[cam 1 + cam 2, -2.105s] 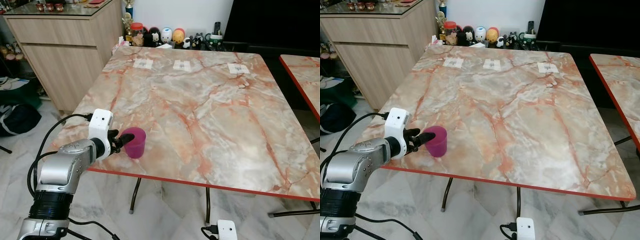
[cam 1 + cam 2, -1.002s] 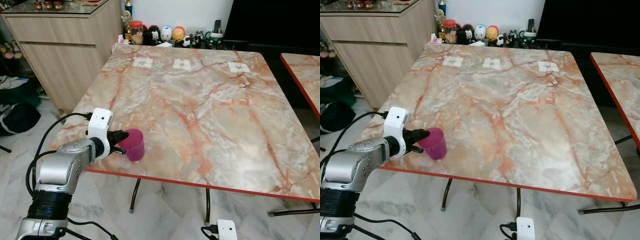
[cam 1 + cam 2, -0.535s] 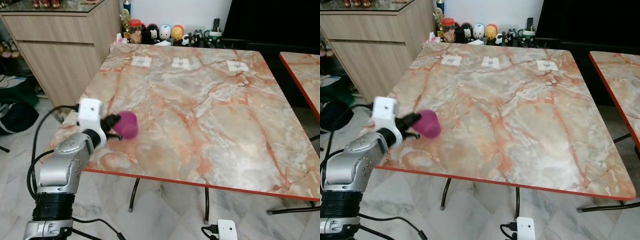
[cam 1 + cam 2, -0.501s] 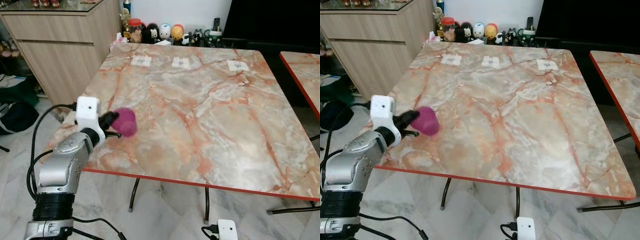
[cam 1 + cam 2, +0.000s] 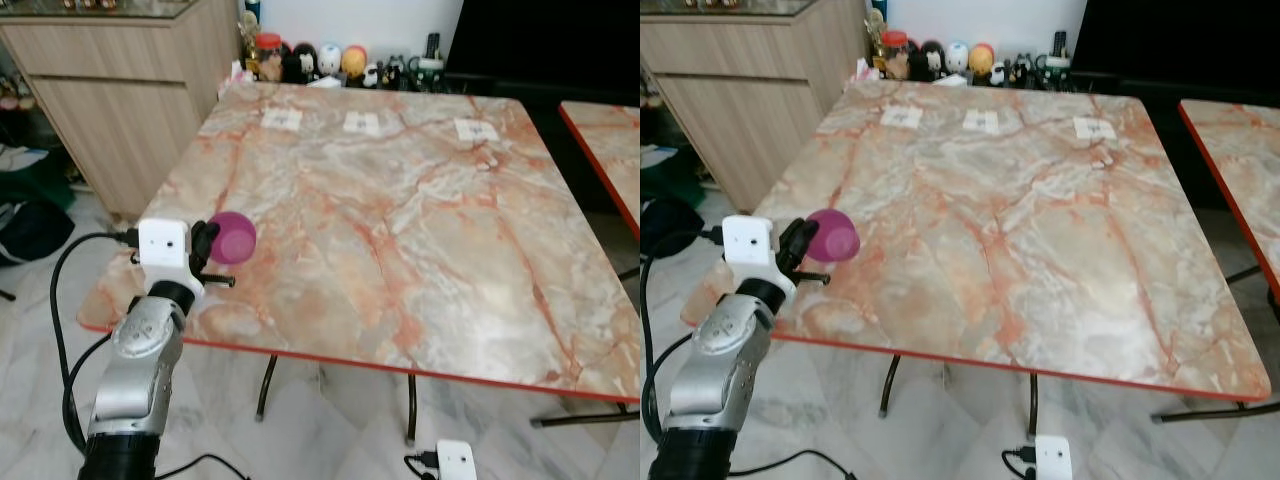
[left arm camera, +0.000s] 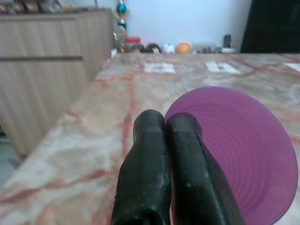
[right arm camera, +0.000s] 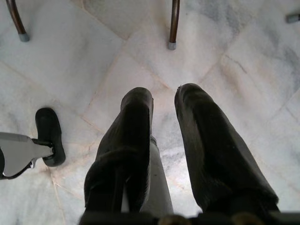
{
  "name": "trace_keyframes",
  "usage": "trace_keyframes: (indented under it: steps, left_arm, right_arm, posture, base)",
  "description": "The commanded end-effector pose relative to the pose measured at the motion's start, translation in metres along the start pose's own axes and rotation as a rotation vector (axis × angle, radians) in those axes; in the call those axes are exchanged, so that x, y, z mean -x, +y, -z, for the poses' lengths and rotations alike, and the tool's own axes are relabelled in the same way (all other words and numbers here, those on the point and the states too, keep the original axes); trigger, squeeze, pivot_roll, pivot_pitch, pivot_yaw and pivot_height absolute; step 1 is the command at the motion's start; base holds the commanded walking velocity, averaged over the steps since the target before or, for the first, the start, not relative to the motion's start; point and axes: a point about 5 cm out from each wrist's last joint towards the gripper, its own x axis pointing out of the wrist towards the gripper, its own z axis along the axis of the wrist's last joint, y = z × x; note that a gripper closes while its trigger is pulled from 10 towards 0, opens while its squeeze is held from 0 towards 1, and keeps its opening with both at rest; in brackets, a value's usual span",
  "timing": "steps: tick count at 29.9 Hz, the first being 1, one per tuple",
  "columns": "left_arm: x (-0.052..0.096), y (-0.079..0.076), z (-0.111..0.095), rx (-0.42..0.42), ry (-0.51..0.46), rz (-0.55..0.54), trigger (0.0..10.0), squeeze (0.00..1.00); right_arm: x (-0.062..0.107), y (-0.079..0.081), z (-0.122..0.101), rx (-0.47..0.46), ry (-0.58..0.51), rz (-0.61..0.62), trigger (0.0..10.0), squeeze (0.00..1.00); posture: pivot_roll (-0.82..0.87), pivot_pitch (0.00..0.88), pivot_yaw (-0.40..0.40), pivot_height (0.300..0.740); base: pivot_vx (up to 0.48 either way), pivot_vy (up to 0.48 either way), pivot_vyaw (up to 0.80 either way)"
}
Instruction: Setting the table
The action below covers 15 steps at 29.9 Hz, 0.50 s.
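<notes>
The left gripper (image 5: 207,243) pinches the rim of a purple plastic cup (image 5: 232,237), its two black fingers (image 6: 150,173) pressed close together on the cup wall, one finger inside the mouth and the other outside. The cup is lifted clear of the marble-patterned tabletop (image 5: 420,230) and tipped on its side, hanging above the near left corner of the tabletop, just inside its red edge. In the left wrist view the cup's open mouth (image 6: 239,150) faces back toward the fingers and its ribbed inner wall shows. Well beyond the fingers, along the far side of the tabletop, three small white tags (image 5: 365,123) lie in a row. Past them a line of small round figurines (image 5: 330,65) and a red-lidded jar (image 5: 268,52) stand against the wall, with a wooden sideboard (image 5: 110,100) off to the left. The right gripper (image 7: 161,140) hangs low over the pale marble floor (image 7: 93,61), its fingers spread apart with nothing between them; two metal table legs (image 7: 174,23) stand beyond them.
</notes>
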Motion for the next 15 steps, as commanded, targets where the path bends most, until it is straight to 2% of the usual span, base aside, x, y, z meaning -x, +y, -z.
trace_keyframes:
  steps: [1, 5, 6, 9, 15]
  left_arm:
    - [-0.0022, 0.0029, -0.0048, -0.047, -0.028, -0.014, 10.0, 0.00]
    - [-0.0029, 0.0049, -0.0047, -0.064, -0.046, -0.031, 10.0, 0.00]
    - [-0.0045, 0.0034, -0.0043, -0.076, -0.048, -0.024, 10.0, 0.00]
    - [-0.0052, 0.0025, -0.0039, -0.079, -0.054, -0.015, 10.0, 0.00]
    - [-0.0085, 0.0049, -0.0063, -0.089, -0.065, -0.018, 10.0, 0.00]
  right_arm:
    - [0.0015, -0.0012, 0.0066, -0.027, 0.020, 0.014, 10.0, 0.00]
    - [0.0016, -0.0002, 0.0068, -0.033, 0.019, 0.012, 10.0, 0.00]
    - [0.0017, 0.0002, 0.0070, -0.041, 0.020, 0.010, 10.0, 0.00]
    - [0.0019, 0.0018, 0.0081, -0.081, 0.025, 0.003, 10.0, 0.00]
    - [0.0016, 0.0022, 0.0069, -0.066, 0.023, 0.001, 10.0, 0.00]
  posture:
    - [0.10, 0.036, -0.049, 0.740]
    - [0.10, 0.024, -0.042, 0.740]
    - [0.10, 0.024, -0.042, 0.740]
    - [0.10, 0.020, -0.037, 0.740]
    - [0.10, 0.025, -0.034, 0.740]
  base:
    - [0.000, 0.000, 0.00]
    - [0.000, 0.000, 0.00]
    - [0.000, -0.480, 0.00]
    - [0.000, -0.480, -0.66]
    - [0.000, -0.480, -0.68]
